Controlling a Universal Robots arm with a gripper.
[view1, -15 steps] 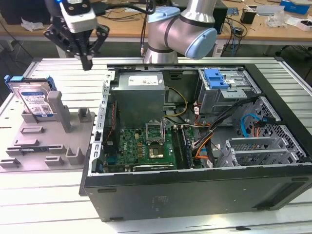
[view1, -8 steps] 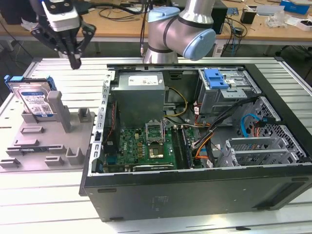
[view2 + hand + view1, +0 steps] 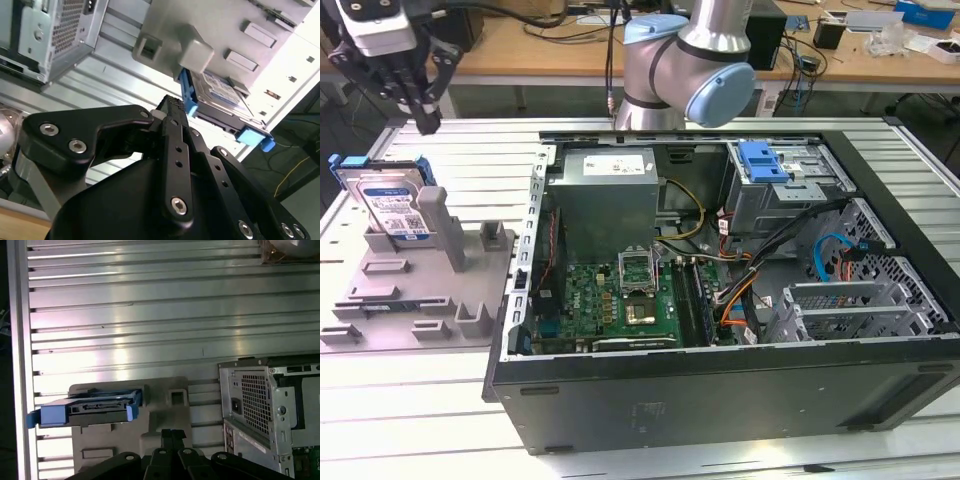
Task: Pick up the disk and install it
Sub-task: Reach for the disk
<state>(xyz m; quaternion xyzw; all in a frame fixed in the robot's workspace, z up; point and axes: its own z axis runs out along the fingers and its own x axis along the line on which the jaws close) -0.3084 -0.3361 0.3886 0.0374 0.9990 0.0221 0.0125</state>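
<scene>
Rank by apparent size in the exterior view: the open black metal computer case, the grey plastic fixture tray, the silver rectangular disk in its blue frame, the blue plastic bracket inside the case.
1. computer case
2. fixture tray
3. disk
4. blue bracket
The bracket sits farther back, so the last two are unsure.

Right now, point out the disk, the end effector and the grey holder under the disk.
the disk (image 3: 385, 190): exterior view, on its silver face.
the end effector (image 3: 425, 120): exterior view, at its fingertips.
the grey holder (image 3: 420, 285): exterior view, on a bare part of its base.
</scene>
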